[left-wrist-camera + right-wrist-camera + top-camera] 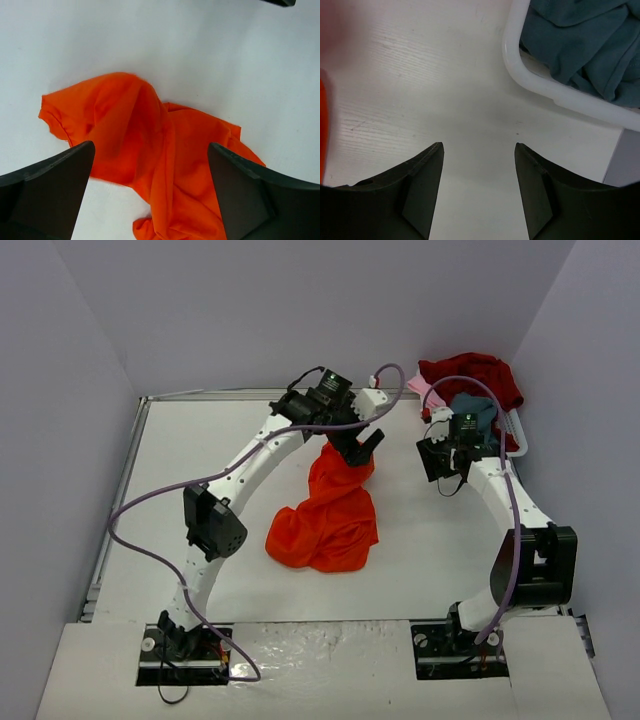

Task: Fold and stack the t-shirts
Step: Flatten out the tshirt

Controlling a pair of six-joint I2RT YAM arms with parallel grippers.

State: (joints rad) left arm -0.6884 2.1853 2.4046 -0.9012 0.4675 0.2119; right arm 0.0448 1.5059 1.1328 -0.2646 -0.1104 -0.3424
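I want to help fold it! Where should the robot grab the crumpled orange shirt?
I'd pinch the raised ridge of the orange shirt from straight above; it stands up off the table, so jaws can straddle it. The flat edges hug the table and are harder to catch.

Lighting bright, diffuse, even; faint soft shadow beside orange t-shirt (150,150); right wrist view's left edge blurred.

We see the orange shirt (325,515) as soft, matt, creased cloth. The desk (420,75) looks matt white with fine grain streaks; the basket (517,65) is smooth glossy plastic, the grey-blue shirt (585,40) slightly fuzzy cloth.
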